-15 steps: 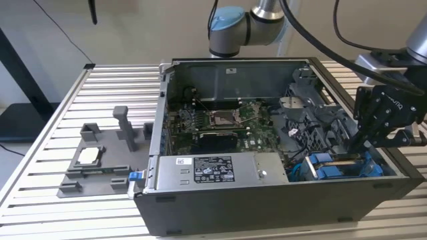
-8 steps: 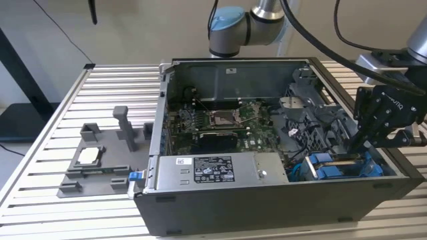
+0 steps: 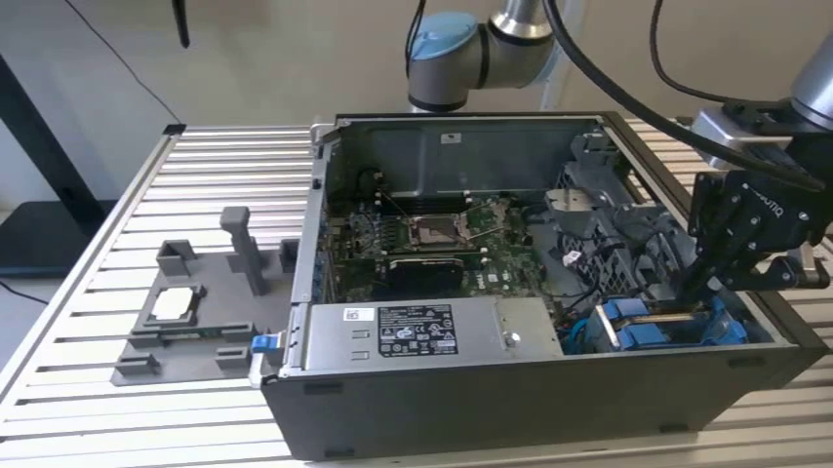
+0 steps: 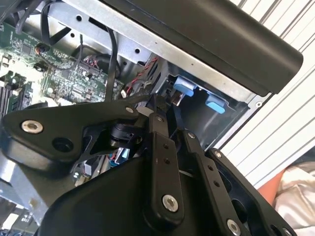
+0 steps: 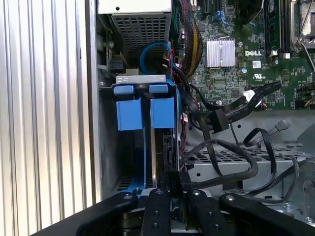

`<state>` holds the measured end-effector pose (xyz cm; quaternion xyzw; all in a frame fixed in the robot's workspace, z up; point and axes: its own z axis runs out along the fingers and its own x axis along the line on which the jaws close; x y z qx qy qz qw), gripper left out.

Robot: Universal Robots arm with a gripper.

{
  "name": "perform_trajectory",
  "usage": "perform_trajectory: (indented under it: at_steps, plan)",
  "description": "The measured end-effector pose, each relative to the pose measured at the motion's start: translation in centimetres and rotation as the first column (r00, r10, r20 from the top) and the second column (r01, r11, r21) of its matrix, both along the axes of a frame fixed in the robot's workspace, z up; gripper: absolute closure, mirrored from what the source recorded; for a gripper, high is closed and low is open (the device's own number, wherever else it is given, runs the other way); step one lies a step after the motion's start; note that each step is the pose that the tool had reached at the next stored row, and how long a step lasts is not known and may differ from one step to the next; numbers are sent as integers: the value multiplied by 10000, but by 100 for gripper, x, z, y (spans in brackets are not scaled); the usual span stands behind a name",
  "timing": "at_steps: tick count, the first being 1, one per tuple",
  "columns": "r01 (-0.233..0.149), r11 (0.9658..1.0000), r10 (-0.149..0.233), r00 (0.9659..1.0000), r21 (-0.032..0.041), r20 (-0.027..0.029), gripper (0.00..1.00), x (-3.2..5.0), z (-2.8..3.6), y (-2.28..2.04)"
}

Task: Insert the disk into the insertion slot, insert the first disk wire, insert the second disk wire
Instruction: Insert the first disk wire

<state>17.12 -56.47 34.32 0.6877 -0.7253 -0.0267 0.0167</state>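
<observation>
The open computer case [image 3: 521, 419] stands on the bench [image 3: 234, 156], with a parts holder [image 3: 182, 331] beside it on the exterior view's left. Inside, the power supply box [image 3: 416, 336] lies before the motherboard [image 3: 443, 244]. The insertion slot [image 3: 651, 327] is toward the exterior view's right, and the tool [image 3: 686, 292] is just above it.

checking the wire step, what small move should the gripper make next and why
Probably ease the gripper toward the blue-framed silver-grey disk seated in the grey sheet-metal drive cage: it seems to hold a black wire connector just short of the disk's end.
</observation>
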Motion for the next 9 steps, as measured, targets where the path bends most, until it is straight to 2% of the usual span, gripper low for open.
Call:
perform_trajectory:
  at_steps: [9]
  plan:
    - [0,10000,0,10000,1,0,81,0,-26,0]
